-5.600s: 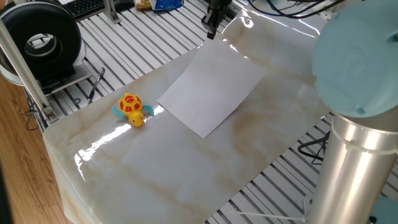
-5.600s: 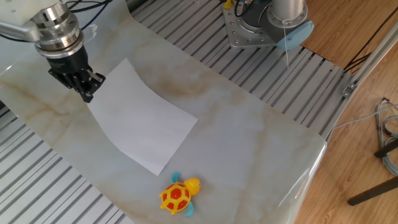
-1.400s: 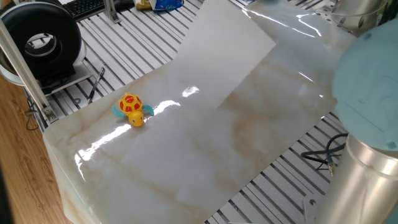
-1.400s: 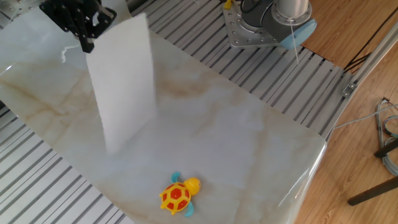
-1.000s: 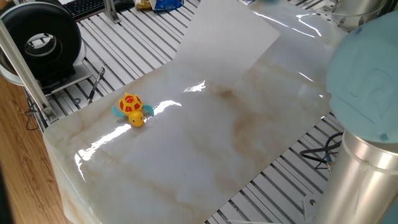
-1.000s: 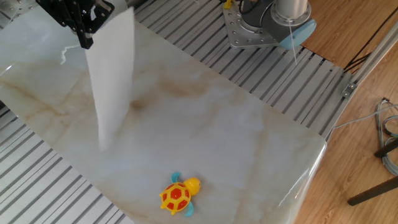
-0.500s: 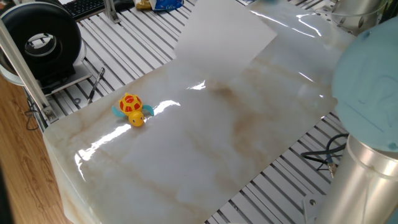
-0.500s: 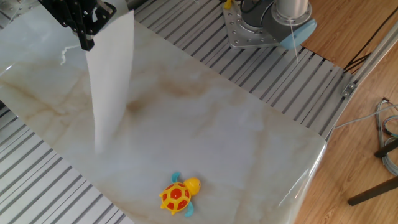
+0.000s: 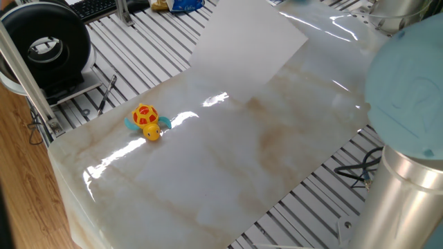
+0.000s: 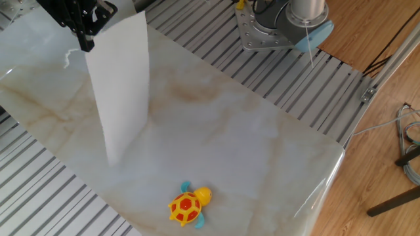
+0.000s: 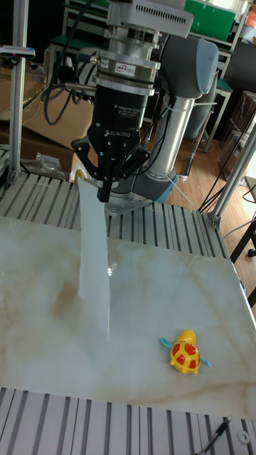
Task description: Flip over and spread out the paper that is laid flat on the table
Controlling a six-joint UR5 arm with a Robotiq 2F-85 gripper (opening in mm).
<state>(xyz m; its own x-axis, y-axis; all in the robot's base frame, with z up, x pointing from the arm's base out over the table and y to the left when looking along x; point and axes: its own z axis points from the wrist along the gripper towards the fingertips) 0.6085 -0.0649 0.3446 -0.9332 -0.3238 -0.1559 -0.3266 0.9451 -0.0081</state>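
The hand (image 11: 104, 190) still pinches the paper (image 10: 119, 92) by its top edge — lifted, now hanging, half flipped.

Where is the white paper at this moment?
The paper hangs from the gripper above the table. In the tall fixed view it is left of centre, with the toy turtle lower right; whether its lower edge touches the slab is unclear.
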